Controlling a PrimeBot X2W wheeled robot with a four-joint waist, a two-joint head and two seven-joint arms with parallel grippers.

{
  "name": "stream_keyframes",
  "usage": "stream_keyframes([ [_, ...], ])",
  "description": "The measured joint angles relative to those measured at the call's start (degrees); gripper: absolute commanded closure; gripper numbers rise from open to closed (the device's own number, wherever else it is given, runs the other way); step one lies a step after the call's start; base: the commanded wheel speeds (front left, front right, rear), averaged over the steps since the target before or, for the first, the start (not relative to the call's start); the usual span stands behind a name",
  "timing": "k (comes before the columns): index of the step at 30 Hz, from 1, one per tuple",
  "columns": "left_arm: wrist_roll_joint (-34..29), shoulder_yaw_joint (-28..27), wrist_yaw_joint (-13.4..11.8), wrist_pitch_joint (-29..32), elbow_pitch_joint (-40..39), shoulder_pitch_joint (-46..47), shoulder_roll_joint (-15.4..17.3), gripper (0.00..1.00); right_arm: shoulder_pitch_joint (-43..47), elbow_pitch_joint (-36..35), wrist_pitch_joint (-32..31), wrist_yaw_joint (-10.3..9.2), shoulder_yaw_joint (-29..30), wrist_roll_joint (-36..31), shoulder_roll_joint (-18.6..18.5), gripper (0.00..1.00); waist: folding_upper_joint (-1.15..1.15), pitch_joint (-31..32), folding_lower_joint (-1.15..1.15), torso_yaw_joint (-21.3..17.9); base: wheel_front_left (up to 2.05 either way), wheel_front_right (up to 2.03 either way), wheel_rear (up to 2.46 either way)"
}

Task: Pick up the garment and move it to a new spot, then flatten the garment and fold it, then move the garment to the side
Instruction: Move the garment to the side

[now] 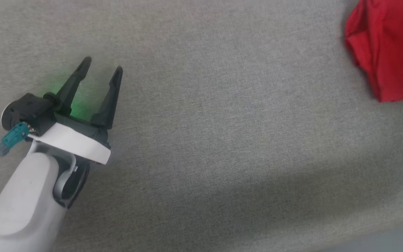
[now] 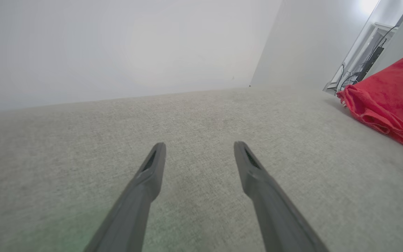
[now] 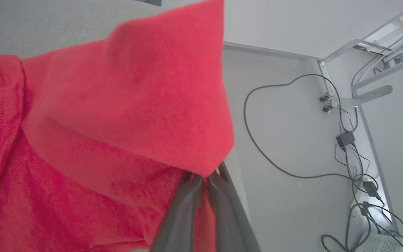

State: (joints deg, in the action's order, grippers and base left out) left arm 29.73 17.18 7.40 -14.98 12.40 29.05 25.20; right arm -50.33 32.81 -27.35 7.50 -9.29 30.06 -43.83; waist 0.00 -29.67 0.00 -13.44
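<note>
Garment [image 1: 390, 45]: head view, a bunched red mass lying on the grey fabric surface [image 1: 222, 122]. No lettering or white sleeve visible. Left gripper [image 1: 103, 64] sits well apart from the garment, across bare surface, fingers spread, nothing between them. A green glow [image 1: 79, 101] falls on the surface under it.

Left wrist view: the spread fingers point over bare surface. A rolled red hem of the garment rests on the cloth off to one side, not touched. Plain white wall [image 2: 117, 45] beyond the garment's far end.

Right wrist view: right gripper [image 3: 205, 178] has its fingers pressed together on a fold of the garment, and the cloth drapes over the tips. Just beside the garment the surface ends. Below lie pale floor [image 3: 285, 196], black cables [image 3: 257, 140] and a metal frame [image 3: 359, 94].

Judgement: a carrying step is in hand. Whether it is the first move or the last, I cannot tell.
- Hold the pinch firm, since only one fold is caught.
- Lift until the hanging cloth clears the surface, then travel slowly.
- Steer away from the edge beside the garment, because a slip there drops it among the cables.
- Leave the left gripper wide and away from the garment until flattening.
</note>
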Motion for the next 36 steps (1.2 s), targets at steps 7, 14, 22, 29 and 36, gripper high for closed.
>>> stream_keyframes([
  [7, 0.5, 2.8, 0.0, -0.1, -0.3, 3.7, 1.4, 0.0, -3.2, 5.6, 4.8, -0.01, 0.6, -3.6, -0.5, 1.0, 0.0, -3.5, 0.0, -0.9, 0.0, 0.0, 0.0],
  [14, 1.1, 5.1, 0.0, -0.2, -0.9, 6.6, 1.7, 0.0, -5.9, 11.3, 9.3, -0.01, 0.1, -6.6, 1.4, 1.0, 0.0, -5.7, 0.0, 0.4, 0.0, 0.0, 0.0],
  [22, 1.7, 5.5, 0.2, -0.3, -0.7, 7.7, 0.9, 0.0, -9.0, 18.6, 11.2, -0.01, 0.3, -9.2, 3.9, 1.0, 0.0, -6.4, 0.0, 2.3, 0.0, 0.0, 0.0],
  [29, 2.2, 3.2, 0.2, -0.2, 0.1, 6.1, 1.1, 0.0, -11.0, 21.8, 11.7, -0.01, -0.1, -9.9, 4.5, 0.0, 0.0, -4.5, 0.0, 2.7, 0.0, 0.0, 0.0],
  [36, 2.8, 0.3, 0.1, -0.1, 0.4, 1.9, 0.9, 0.0, -11.3, 21.5, 12.7, -0.01, -1.6, -8.6, 5.1, 0.0, 0.0, -0.6, 0.0, 2.8, 0.0, 0.0, 0.0],
])
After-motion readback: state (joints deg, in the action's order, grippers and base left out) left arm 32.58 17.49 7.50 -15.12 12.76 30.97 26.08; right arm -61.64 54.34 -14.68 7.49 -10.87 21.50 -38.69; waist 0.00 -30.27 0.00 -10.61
